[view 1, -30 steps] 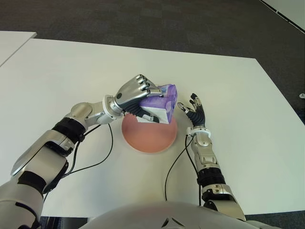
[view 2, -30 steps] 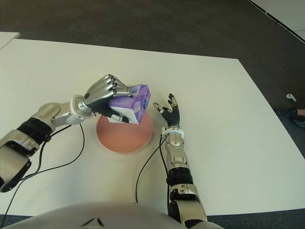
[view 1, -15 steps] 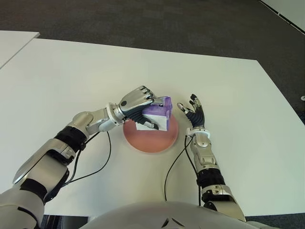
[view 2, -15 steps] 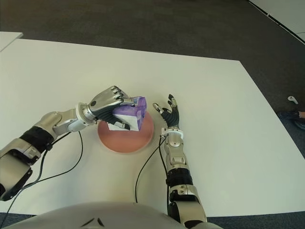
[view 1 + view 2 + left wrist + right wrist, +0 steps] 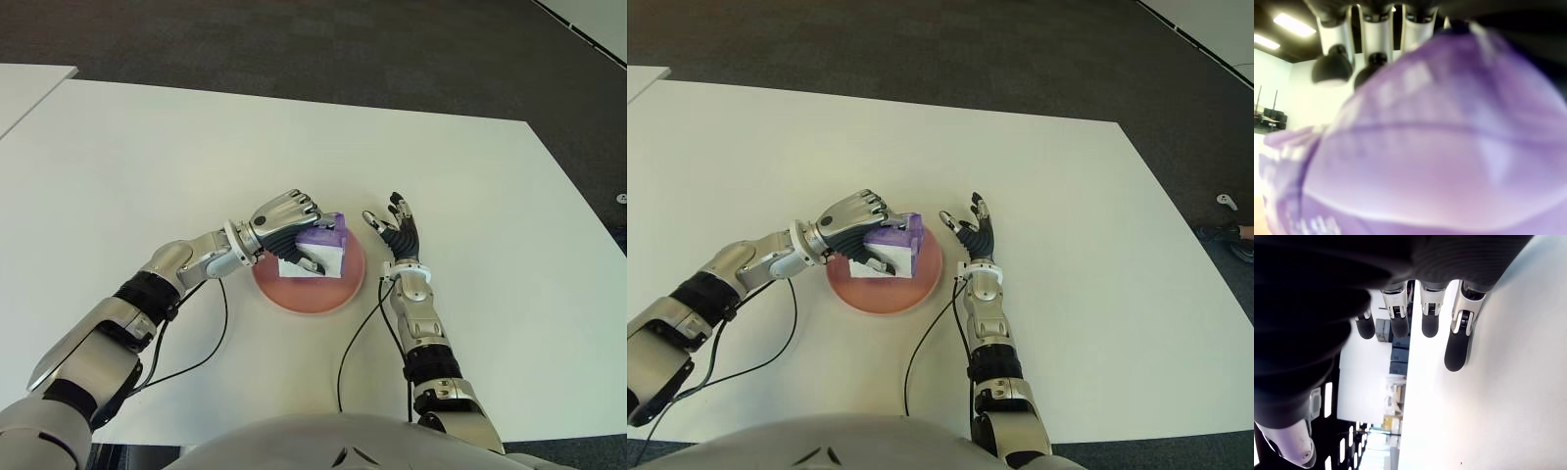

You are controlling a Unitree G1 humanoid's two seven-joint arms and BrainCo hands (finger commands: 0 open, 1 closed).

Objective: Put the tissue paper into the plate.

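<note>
1. The tissue paper pack (image 5: 321, 249) sat clasped in the left hand (image 5: 283, 217), fingers curled over it.
2. It was low over the pink plate (image 5: 306, 288).
3. The right hand (image 5: 396, 231) showed beside the plate's right, fingers spread, holding nothing, above the white desk (image 5: 490, 196).

purple-and-white tissue paper (image 5: 318, 251); salmon-pink plate (image 5: 323, 293); white table (image 5: 147, 166); dark grey floor (image 5: 294, 49).
</note>
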